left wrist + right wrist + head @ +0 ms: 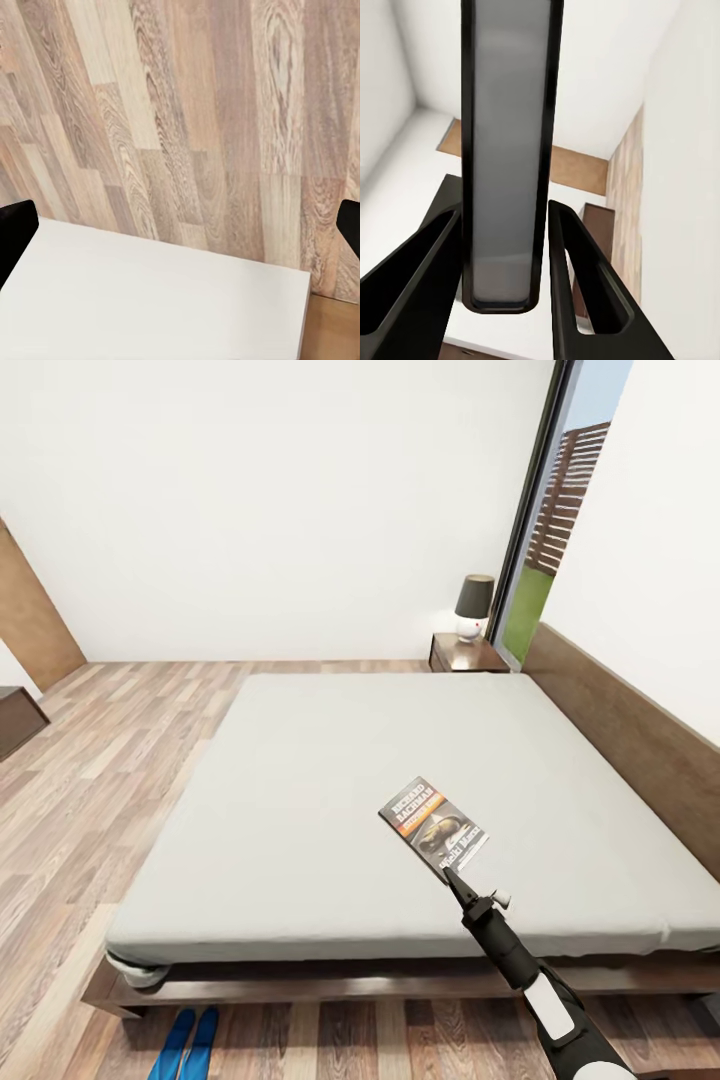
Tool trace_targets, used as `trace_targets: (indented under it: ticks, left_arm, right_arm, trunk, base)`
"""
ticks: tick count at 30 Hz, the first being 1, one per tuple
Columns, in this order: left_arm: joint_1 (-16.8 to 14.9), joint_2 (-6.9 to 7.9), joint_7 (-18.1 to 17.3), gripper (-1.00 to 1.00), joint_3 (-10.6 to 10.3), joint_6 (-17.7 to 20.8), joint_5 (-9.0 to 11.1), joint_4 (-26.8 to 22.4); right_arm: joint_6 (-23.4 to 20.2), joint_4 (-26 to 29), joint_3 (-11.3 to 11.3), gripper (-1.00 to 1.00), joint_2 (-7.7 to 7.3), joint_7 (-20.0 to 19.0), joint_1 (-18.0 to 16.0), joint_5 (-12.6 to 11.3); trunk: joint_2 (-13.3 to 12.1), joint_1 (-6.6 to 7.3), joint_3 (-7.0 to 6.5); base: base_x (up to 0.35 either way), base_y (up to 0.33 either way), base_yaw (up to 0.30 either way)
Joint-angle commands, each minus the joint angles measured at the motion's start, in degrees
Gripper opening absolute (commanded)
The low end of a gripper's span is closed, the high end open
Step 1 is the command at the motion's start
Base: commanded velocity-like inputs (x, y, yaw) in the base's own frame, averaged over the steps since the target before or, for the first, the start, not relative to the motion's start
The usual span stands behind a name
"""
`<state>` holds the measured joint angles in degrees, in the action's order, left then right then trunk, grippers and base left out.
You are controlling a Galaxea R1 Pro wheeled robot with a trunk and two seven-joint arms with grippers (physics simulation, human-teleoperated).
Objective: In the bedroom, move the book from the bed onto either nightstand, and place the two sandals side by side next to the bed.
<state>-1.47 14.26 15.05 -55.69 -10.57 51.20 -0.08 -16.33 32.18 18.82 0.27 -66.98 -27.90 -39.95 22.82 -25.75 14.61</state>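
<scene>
The book (434,823), a dark paperback with white lettering and an orange band, is over the near right part of the bed (300,790). My right gripper (447,873) is shut on its near corner. In the right wrist view the book (506,150) shows edge-on between the two black fingers (577,277). The two blue sandals (186,1043) lie side by side on the floor by the bed's near left corner. A nightstand (466,653) stands at the far side by the headboard. My left gripper (183,229) is open over wood floor, holding nothing.
A lamp (473,606) stands on the nightstand. The brown headboard (640,730) runs along the right wall, beside a tall window (560,510). A dark cabinet (15,720) sits at the left edge. A white flat surface (150,300) lies under the left gripper.
</scene>
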Motion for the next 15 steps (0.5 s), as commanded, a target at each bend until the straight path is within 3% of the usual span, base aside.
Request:
trace_targets:
  ticks: [1,15]
  left_arm:
    - [-0.02,0.02,0.16,1.0,-0.48,-0.12,0.39,-0.01]
    - [0.01,-0.21,-0.14,1.0,-0.56,-0.15,0.39,-0.01]
  right_arm:
    - [-0.55,-0.01,0.16,-1.0,0.02,-0.17,-0.04,-0.15]
    - [-0.46,-0.01,0.2,-1.0,-0.04,-0.19,-0.04,-0.21]
  trunk:
    - [0.1,-0.03,0.0]
    - [0.1,-0.03,-1.29]
  base:
    - [0.0,0.0,0.0]
    - [0.0,0.0,0.0]
